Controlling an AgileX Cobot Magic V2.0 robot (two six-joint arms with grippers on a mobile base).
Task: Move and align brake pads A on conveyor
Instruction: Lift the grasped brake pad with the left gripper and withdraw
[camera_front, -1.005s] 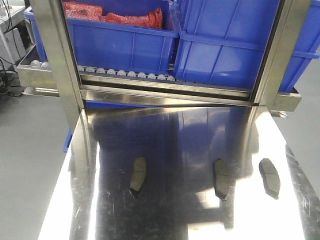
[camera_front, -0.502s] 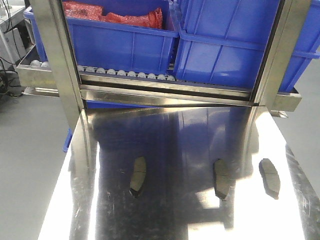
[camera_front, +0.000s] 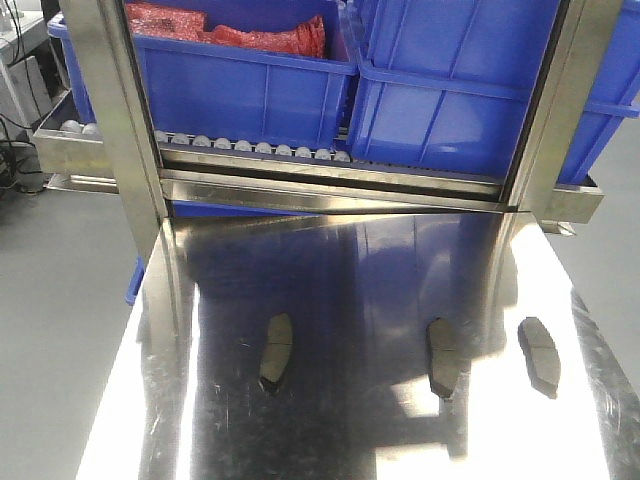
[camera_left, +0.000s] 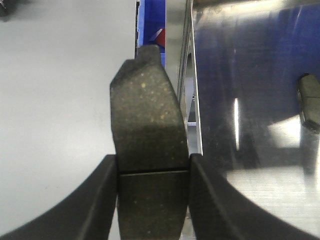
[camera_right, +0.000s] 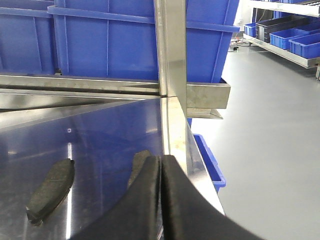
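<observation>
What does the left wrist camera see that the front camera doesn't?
Only the left wrist camera shows the black fingers squeezing a dark-grey curved brake pad, with grey floor behind it. Only the front camera shows three brake pads lying apart in a row, plus big blue plastic bins on a rack of small rollers. Both show the shiny steel table and at least one of those loose pads.

Open steel table (camera_front: 340, 280) between three scattered brake pads (camera_front: 443, 357) — rack posts (camera_front: 115, 130), blue bins (camera_front: 450, 90) behind
</observation>
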